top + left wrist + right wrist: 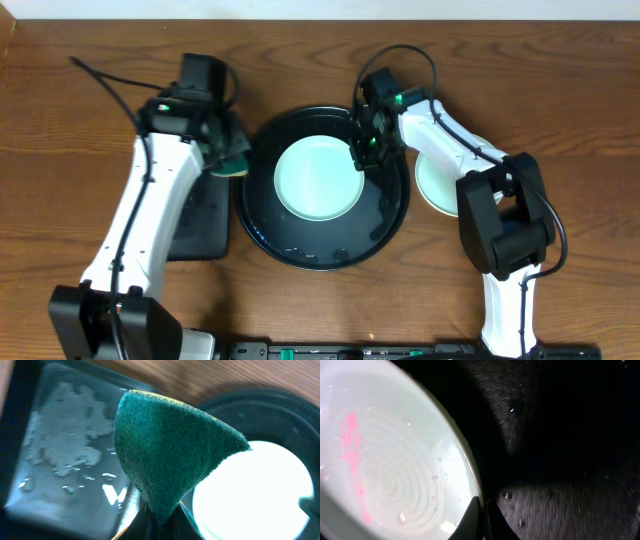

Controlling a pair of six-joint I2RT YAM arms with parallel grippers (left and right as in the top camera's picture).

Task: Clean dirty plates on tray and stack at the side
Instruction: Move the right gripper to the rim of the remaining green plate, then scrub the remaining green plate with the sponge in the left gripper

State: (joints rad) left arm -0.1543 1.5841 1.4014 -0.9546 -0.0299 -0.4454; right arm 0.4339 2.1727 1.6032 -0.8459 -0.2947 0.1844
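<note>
An aqua-mint plate [318, 177] lies in the large round black tray [385, 222]. My right gripper [362, 152] is shut on the plate's right rim; the right wrist view shows the fingers [482, 517] pinching the rim of the plate [385, 460], which bears a pink smear. My left gripper [228, 152] is shut on a green sponge [170, 455] just left of the tray's rim. In the left wrist view the plate [250, 490] shows bright beyond the sponge. Another plate [438, 180], pale, lies on the tabletop at the right, partly hidden by my right arm.
A smaller rectangular black tray [200, 215], wet inside [70, 455], lies left of the round tray under my left arm. Water drops speckle the round tray's floor [560, 500]. The wood tabletop [560, 120] surrounds everything.
</note>
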